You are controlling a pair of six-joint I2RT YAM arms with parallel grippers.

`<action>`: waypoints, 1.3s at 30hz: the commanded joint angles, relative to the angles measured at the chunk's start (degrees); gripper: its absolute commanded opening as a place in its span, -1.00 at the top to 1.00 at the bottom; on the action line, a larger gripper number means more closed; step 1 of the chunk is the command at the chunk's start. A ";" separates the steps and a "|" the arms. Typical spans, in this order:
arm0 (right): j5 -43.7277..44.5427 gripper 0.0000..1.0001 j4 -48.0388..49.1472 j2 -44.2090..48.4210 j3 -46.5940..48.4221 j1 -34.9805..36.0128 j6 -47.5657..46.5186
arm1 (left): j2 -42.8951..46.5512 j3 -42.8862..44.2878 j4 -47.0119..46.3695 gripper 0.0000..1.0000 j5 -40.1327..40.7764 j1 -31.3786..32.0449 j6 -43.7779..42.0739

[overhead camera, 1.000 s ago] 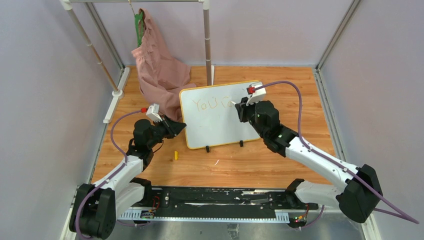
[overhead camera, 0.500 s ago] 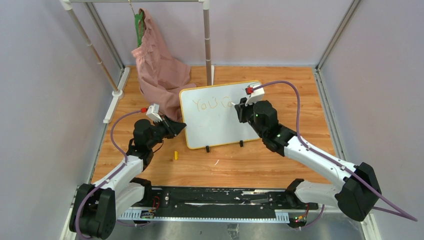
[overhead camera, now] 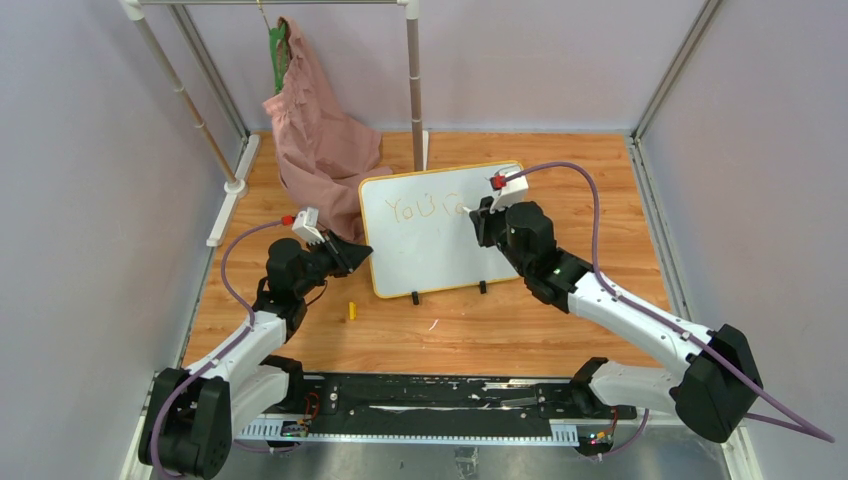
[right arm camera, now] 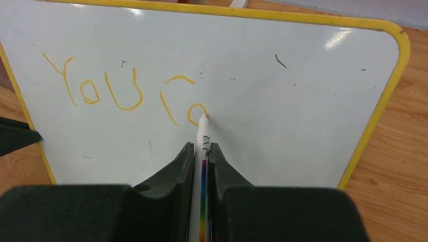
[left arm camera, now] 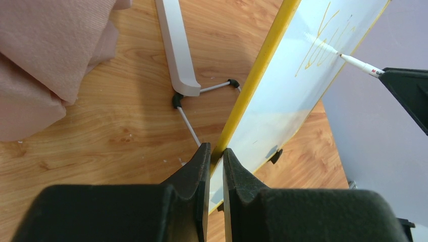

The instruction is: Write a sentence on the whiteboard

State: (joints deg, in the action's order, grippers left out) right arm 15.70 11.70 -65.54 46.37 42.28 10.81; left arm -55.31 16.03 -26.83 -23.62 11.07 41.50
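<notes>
The step in hand was judged to be the second letter of "can". The tip of the marker (right arm camera: 203,132) was seen pressed to the whiteboard (right arm camera: 298,126) at the right side of a small open loop. To be done well, the loop would need to be closed and a short tail drawn down. The tip should be kept in light, even contact so that the thin line is not broken, since too hard a push could rock the board on its feet.

The marker was held clenched between the fingers of the right gripper (right arm camera: 201,147), its barrel lying along the gap between them. The board was steadied by the left gripper (left arm camera: 214,151), whose jaws were clamped on the yellow frame at the board's left edge. That hold should be kept firm through the stroke. Room to the right should be saved for the "n".

The whiteboard was found standing near the middle of the wooden table (overhead camera: 560,330), propped on two small black feet with its face toward the arms. It stood just beside a pink garment (overhead camera: 315,135) hung from a rack (overhead camera: 413,80). Its surface was glossy white with a few faint dark specks, bordered by a thin yellow frame with rounded corners. The sentence (right arm camera: 116,93) so far could be read as "You", a "c" and the unfinished loop, in thin orange-yellow strokes along the upper part.
</notes>
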 commanded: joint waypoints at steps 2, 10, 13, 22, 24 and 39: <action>0.82 1.00 -1.67 -0.38 -0.62 -0.70 0.77 | 1.24 -0.10 -1.65 1.00 -0.20 0.27 -0.19; 0.50 1.00 -2.08 0.35 -2.00 -0.71 1.35 | 1.17 -0.10 -1.65 1.00 -0.20 0.27 -0.18; 0.49 1.00 -2.40 0.82 -2.54 -0.64 1.56 | 1.19 -0.12 -1.60 1.00 -0.20 0.31 -0.19; 1.94 1.00 -1.68 3.99 -3.32 -0.88 1.34 | 1.25 -0.11 -1.65 1.00 -0.16 0.36 -0.19; 1.77 1.00 0.18 5.17 -3.64 -0.87 1.20 | 1.17 -0.12 -1.65 1.00 -0.20 0.36 -0.19; -1.43 1.00 13.11 4.54 -5.77 -1.79 -3.18 | 1.85 -0.48 -1.60 1.00 0.42 1.24 -1.07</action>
State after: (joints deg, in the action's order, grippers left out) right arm 14.90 21.50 -60.86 40.95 41.19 10.37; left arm -54.81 16.03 -26.81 -23.55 11.46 40.84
